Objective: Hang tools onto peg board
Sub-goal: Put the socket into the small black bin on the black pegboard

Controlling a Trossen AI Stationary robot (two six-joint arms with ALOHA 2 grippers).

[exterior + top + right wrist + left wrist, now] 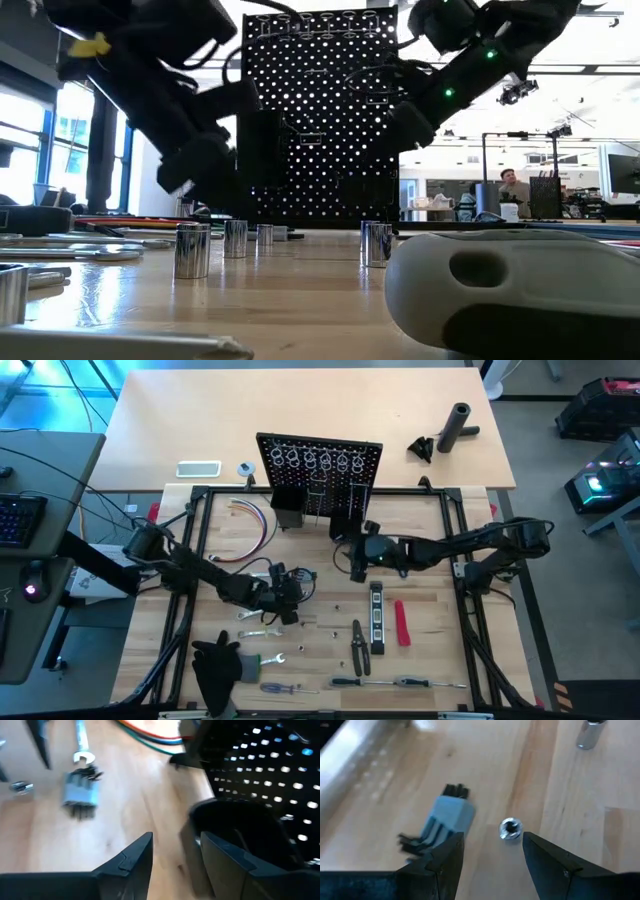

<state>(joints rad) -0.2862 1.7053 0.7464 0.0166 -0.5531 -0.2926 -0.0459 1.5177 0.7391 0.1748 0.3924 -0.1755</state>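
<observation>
Left gripper [492, 852] spread, empty, over a small steel socket [510, 828] on the bench [570, 785]: rigid, slick, likely to roll, best pinched across its sides; right gripper [175, 852] spread by peg board bin [240, 827].

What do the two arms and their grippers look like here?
Both arms are dark, jointed and tubular with black cabling. The left gripper and right gripper each end in two matte black angular fingers. Small green lights glow on the right arm; a yellow tag marks the left.
</observation>
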